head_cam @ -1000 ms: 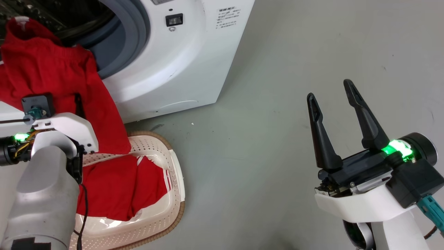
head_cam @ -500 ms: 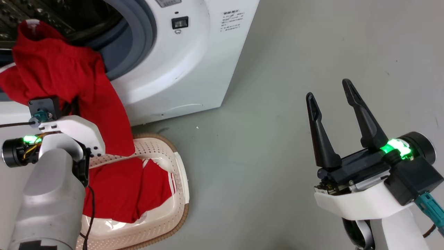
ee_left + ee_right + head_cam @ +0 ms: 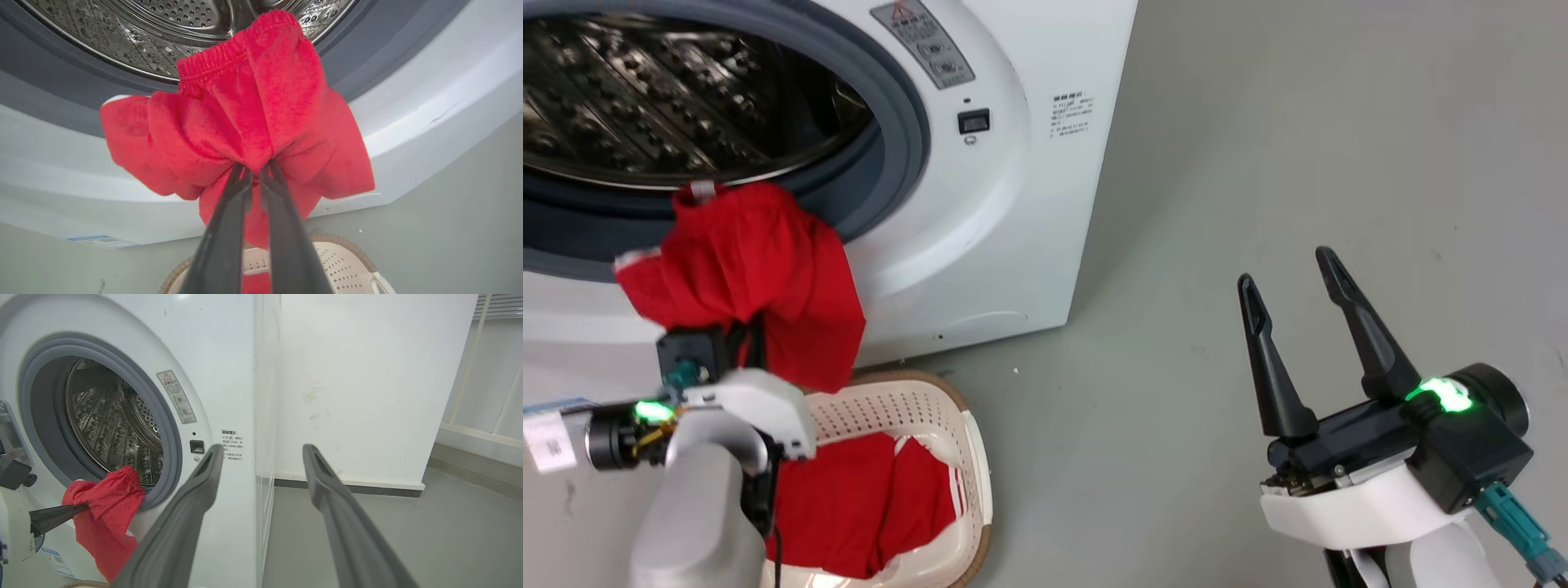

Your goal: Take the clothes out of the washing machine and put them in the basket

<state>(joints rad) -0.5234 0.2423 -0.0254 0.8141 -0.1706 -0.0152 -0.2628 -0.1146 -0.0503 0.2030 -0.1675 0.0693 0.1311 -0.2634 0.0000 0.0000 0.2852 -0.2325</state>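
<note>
- Clothes (image 3: 866, 498) of red fabric with white stripes lie inside the basket (image 3: 907, 402), which sits on the floor (image 3: 1258, 122) beneath the left gripper (image 3: 254, 168).
- The left gripper's two dark fingers are pressed together on a fold of a separate red garment (image 3: 253, 114).
- The garment hangs bunched from the fingertips. Its elastic waistband stands above them, and loose cloth droops on both sides of the fingers and below them.
- The waistband lies in front of the lower edge of the washing machine (image 3: 1029, 212) porthole.
- Beyond the left fingertips, the perforated steel drum (image 3: 163, 24) and the grey rubber ring (image 3: 49, 81) are in sight.
- The basket stands close against the machine's front panel, with its brown rim just below the lowest hanging cloth.
- The right gripper (image 3: 1284, 268) hovers over bare floor, well to the right of the machine and the basket.
- The right gripper's fingers are spread wide apart, with nothing between them.
- Seen along the right fingers, the machine's front right edge and a white wall (image 3: 367, 375) lie ahead of the fingertips.
</note>
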